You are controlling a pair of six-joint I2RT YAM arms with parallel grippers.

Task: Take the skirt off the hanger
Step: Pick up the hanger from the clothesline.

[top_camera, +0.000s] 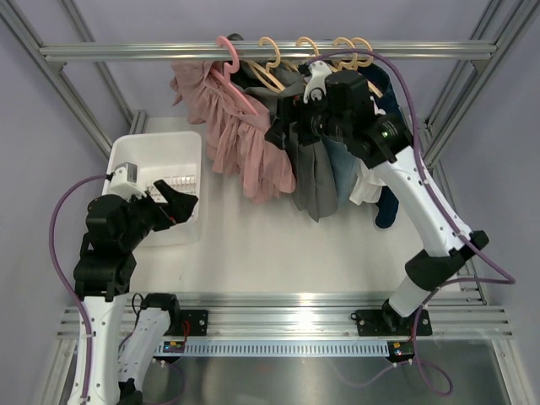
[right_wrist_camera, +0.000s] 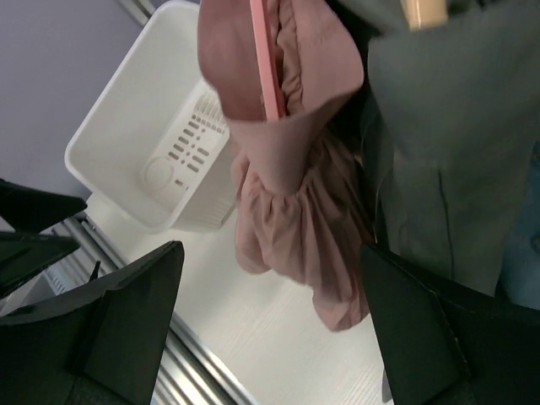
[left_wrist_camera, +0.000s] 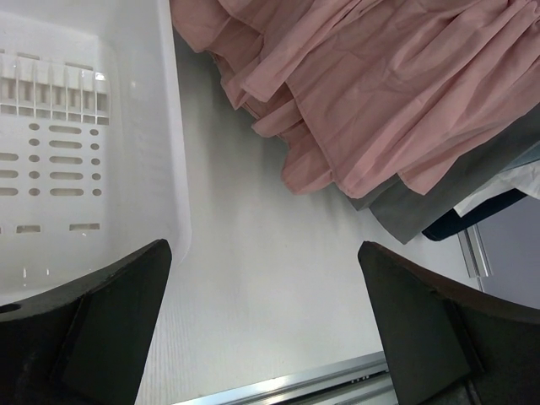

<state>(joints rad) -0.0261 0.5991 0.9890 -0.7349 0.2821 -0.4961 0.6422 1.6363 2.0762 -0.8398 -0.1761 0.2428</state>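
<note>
Right gripper (right_wrist_camera: 270,253) spread wide, empty, facing pink gathered cloth skirt (right_wrist_camera: 295,211) on pink plastic hanger (right_wrist_camera: 263,59), hung from metal rail (top_camera: 126,51). Left gripper (left_wrist_camera: 261,249) open, raised. Skirt probably light and limp; pinch bunched waistband beside hanger.

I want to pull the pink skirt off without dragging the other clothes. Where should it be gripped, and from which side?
Probably the gathered waistband of the pink skirt, just beside the pink hanger. Come from its free left side: grey clothes crowd its right.
</note>
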